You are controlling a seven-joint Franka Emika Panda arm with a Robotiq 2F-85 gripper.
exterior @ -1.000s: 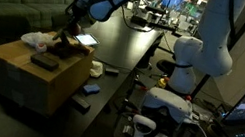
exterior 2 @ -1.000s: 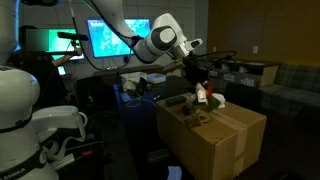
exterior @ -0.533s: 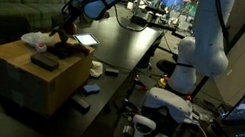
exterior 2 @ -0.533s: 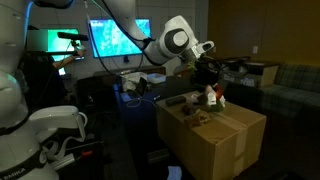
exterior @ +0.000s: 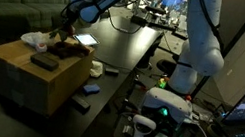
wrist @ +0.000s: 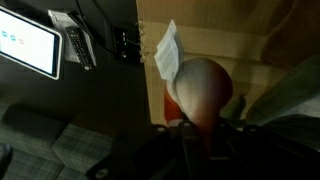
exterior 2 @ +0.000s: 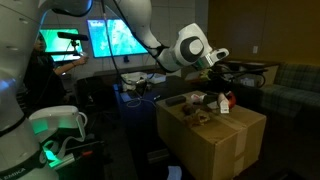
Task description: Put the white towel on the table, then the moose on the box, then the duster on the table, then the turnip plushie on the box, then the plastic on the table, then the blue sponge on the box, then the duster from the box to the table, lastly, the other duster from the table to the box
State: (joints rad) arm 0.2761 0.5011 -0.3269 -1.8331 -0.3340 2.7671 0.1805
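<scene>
Wrist view: the gripper (wrist: pixel 200 135) is pinched narrow on the turnip plushie (wrist: pixel 200 88), which hangs just above the box (wrist: pixel 225 28) near its edge. Lower it until it rests on the top, then let go.

It was a robotics lab with a lounge corner: glowing wall screens (exterior 2: pixel 118 38) hung behind the long glossy black table (exterior: pixel 125 54), a dark green sofa (exterior: pixel 7 3) ran beside it, and cabled white machinery (exterior: pixel 161 111) stood at its end.

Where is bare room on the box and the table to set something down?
Box: bare on the sofa side of the dark pad. Table: bare middle, past the tablet. Crowded around the towel and the gripper.
</scene>
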